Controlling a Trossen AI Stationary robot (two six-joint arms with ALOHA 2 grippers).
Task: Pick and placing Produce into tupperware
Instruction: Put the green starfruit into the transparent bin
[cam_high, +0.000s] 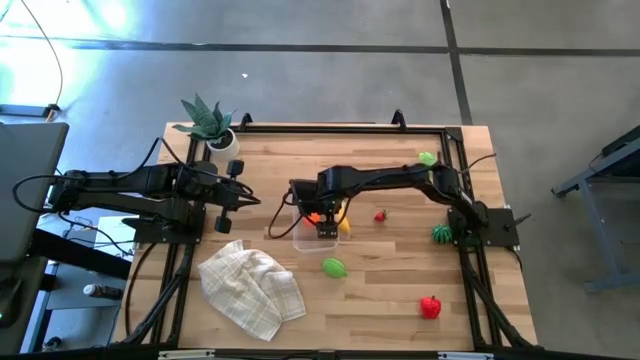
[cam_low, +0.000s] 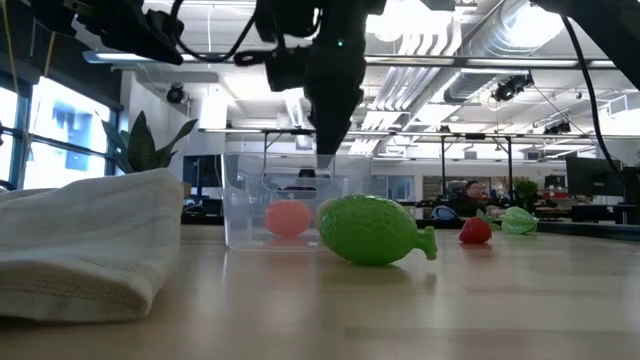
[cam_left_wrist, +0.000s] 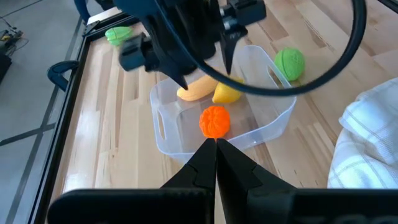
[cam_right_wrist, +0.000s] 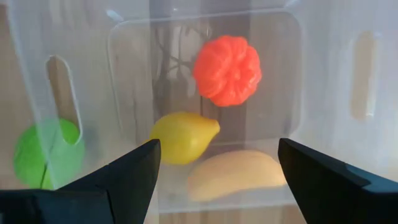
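A wooden table (cam_high: 380, 290) framed by black rails is seen from above, with grey floor around it and an open office visible behind in the low view. The right gripper (cam_high: 325, 222) is held over the tupperware (cam_high: 300, 235) near the table's middle, its jaws spread wide and empty, as is shown in the right wrist view, where the two dark fingers (cam_right_wrist: 127, 171) stand apart above the tub's contents. Inside the tupperware (cam_right_wrist: 280, 74) an orange (cam_right_wrist: 227, 70), a lemon (cam_right_wrist: 183, 135) and a banana (cam_right_wrist: 239, 173) are seen lying close together. A green lime-like fruit (cam_high: 334, 267) lies just outside the tub on the near side; a small red fruit (cam_high: 380, 215) is found to the tub's right. Farther out, a dark green striped piece (cam_high: 442, 234) rests by the right arm's base, a pale green piece (cam_high: 427, 158) lies near the far right corner, and a red pepper (cam_high: 430, 307) sits toward the near right edge. A checked cloth (cam_high: 250, 287) is spread at the near left. The left gripper (cam_high: 240, 198) is held left of the tub, its jaws closed on nothing, tips together in the left wrist view. A potted plant (cam_high: 208, 125) stands at the far left corner.
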